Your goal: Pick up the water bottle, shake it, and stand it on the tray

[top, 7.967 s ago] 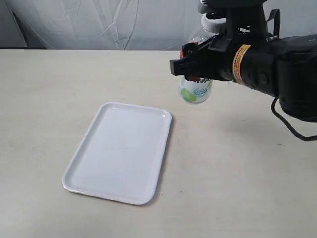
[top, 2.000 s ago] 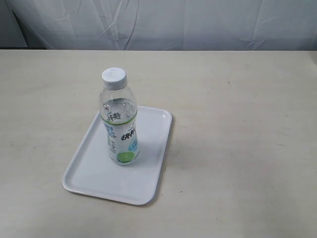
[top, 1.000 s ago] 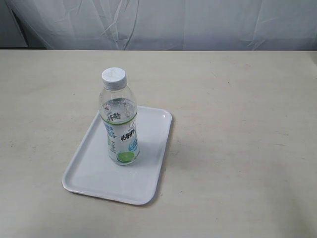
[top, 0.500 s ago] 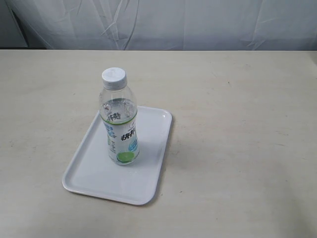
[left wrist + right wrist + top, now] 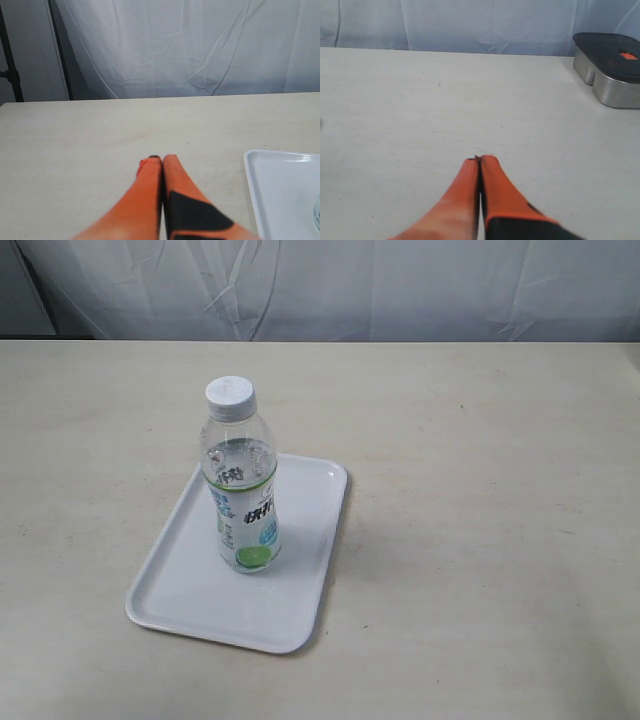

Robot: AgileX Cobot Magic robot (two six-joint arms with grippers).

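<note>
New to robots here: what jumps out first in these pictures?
The water bottle stands upright on the white tray, with nothing holding it. The orange left gripper and right gripper are both shut, away from it. A dark-lidded metal box sits on the table in the right wrist view.

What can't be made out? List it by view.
Exterior view: characters on the small clear plastic water bottle, too small to read.
Left wrist view: flat white plastic tray, cut off by the edge.
Right wrist view: lidded steel container, cut off by the edge; contents hidden.
</note>
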